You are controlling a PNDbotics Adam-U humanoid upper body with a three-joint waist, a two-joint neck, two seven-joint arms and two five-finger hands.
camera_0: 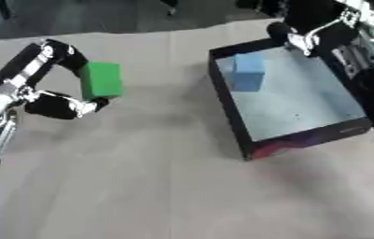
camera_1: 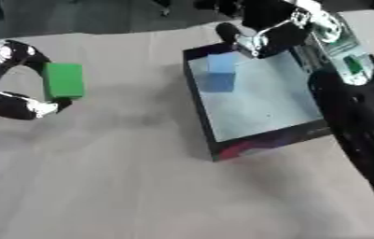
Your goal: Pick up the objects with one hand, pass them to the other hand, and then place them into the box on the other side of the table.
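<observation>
A green block (camera_0: 102,80) hangs above the table at the left, pinched between the fingers and thumb of my left hand (camera_0: 55,103). At the right lies a black-walled box (camera_0: 226,106) with a pale floor, and a light blue cube (camera_0: 248,71) rests in its far left corner. My right hand (camera_1: 265,33) hovers over the box's far edge, just right of the blue cube, fingers spread open and holding nothing that I can see.
The tan table (camera_0: 141,177) spreads out in front of and between the hands. My black right arm (camera_1: 361,121) runs down along the box's right side. A dark floor lies beyond the table's far edge.
</observation>
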